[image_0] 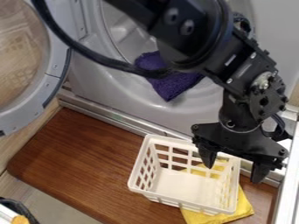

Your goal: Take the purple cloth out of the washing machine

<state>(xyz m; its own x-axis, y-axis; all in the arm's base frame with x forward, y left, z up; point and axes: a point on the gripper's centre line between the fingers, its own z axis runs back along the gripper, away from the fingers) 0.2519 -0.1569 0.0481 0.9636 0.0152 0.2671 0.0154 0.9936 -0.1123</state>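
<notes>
Rumpled purple cloth (174, 87) awaits grasping inside the pale grey washing machine (96, 85), so the black two-finger end effector (233, 173), spread wide and empty, should head toward eleven o'clock.

And here's the black arm (188, 30), slanting in from the top edge and crossing down towards the right side of the view. It bends at the wrist (262, 85), all dark joints and bolts, and below that the gripper (232, 174) hangs in the lower right, slightly tilted. Its two fingers (206, 156) point downward — and they're spread well apart, tips wide of each other!
</notes>
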